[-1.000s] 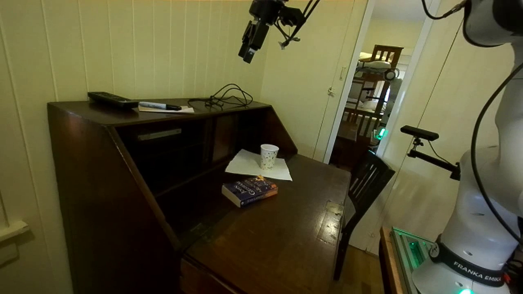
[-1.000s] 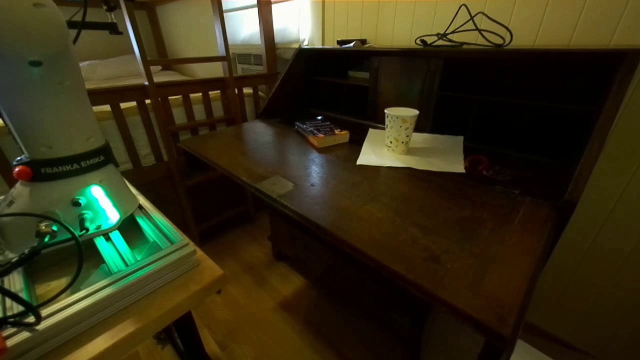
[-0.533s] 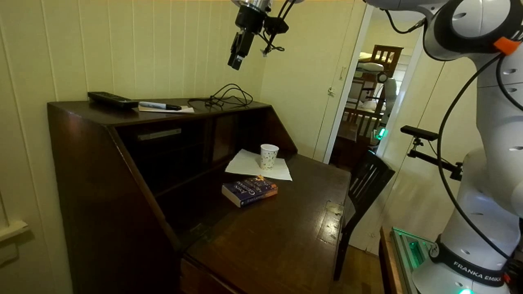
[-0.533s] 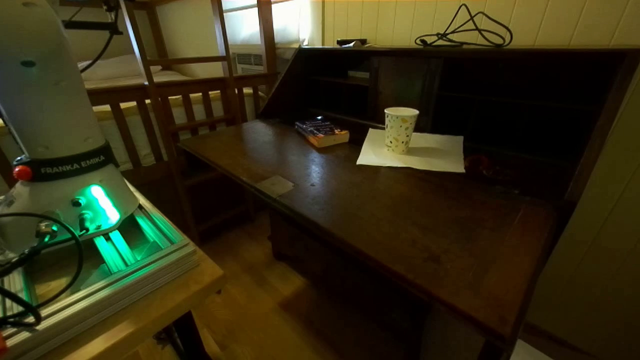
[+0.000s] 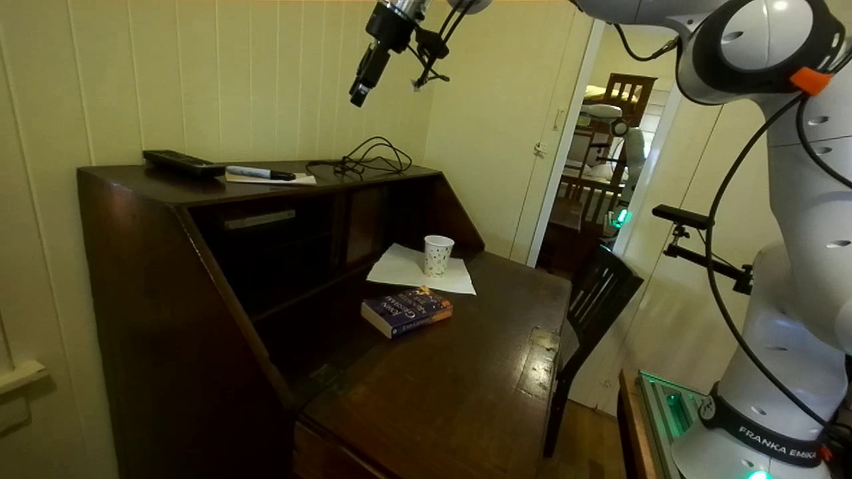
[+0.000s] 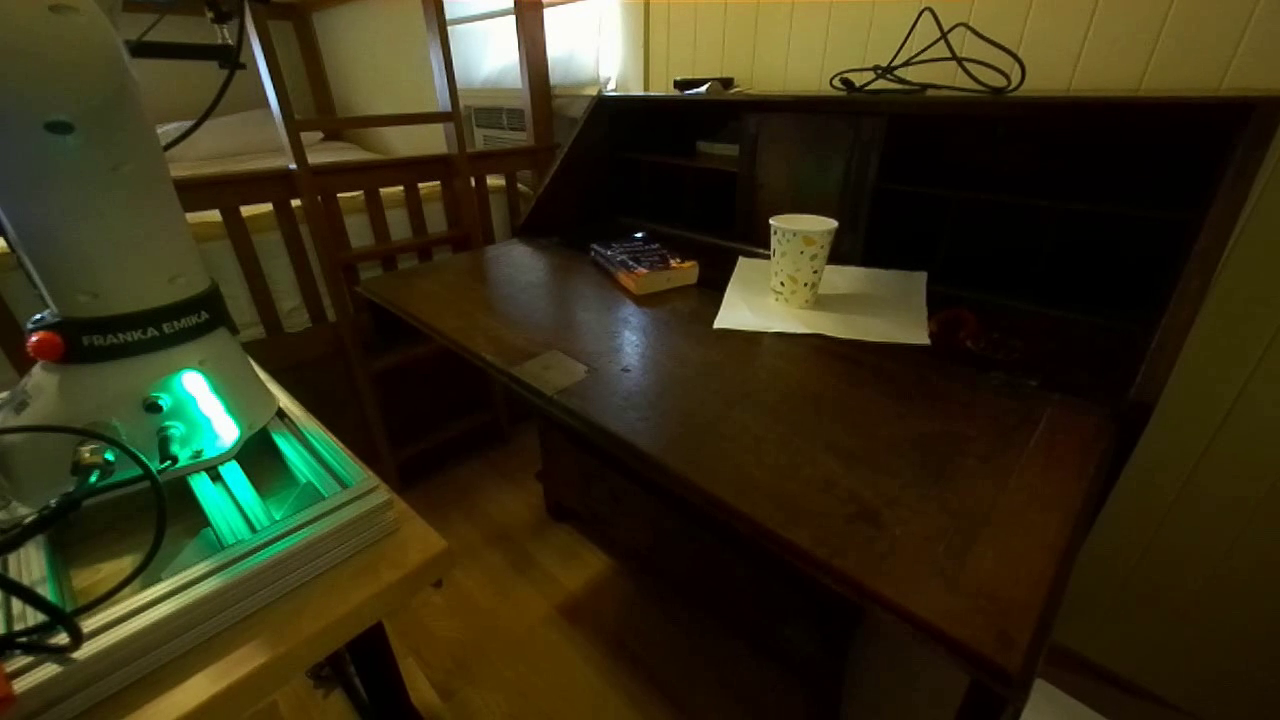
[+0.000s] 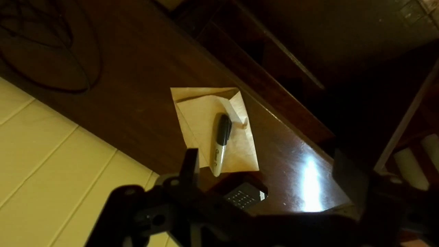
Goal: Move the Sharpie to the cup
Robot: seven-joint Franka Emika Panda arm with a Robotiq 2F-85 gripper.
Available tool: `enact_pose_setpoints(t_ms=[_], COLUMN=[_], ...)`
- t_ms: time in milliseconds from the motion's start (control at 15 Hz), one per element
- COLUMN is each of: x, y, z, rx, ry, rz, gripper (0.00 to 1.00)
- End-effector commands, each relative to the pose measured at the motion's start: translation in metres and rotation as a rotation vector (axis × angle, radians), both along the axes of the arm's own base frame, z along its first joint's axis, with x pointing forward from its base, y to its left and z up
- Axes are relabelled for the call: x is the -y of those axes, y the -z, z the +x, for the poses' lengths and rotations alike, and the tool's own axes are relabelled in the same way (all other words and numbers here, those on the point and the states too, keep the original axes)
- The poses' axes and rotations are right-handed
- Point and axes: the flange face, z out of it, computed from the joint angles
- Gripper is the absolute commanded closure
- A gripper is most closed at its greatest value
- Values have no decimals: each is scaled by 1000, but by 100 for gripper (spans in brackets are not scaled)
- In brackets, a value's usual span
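Note:
The Sharpie (image 5: 258, 173) lies on a small folded paper on top of the desk hutch. It has a dark cap and light barrel in the wrist view (image 7: 222, 142); in an exterior view I can make it out too. The white patterned cup (image 5: 437, 257) stands upright on a white sheet on the desktop, also seen in an exterior view (image 6: 800, 262). My gripper (image 5: 358, 96) is in the air above the hutch, to the cup-side of the Sharpie. In the wrist view the gripper (image 7: 269, 169) has its fingers wide apart with nothing between them.
A black remote (image 5: 183, 162) lies beside the Sharpie on the hutch top (image 5: 200, 191). A black cable (image 5: 363, 159) is coiled at the other end. A dark blue book (image 5: 407, 311) lies on the desktop near the white sheet (image 6: 880, 300). The wall (image 5: 279, 80) rises behind the hutch.
The arm has swung into fuller view, and my gripper has moved left over the hutch, towards the Sharpie, in an exterior view. The Sharpie, cup and book have not moved.

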Motion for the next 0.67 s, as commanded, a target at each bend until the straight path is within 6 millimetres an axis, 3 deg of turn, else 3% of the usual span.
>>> enact_pose_setpoints(t_ms=[0, 267, 600], x=[-16, -26, -11], y=[11, 33, 53], z=[34, 58, 74], rx=[21, 11, 1], ry=[38, 112, 215], rz=[42, 88, 102], gripper=[0, 0, 0])
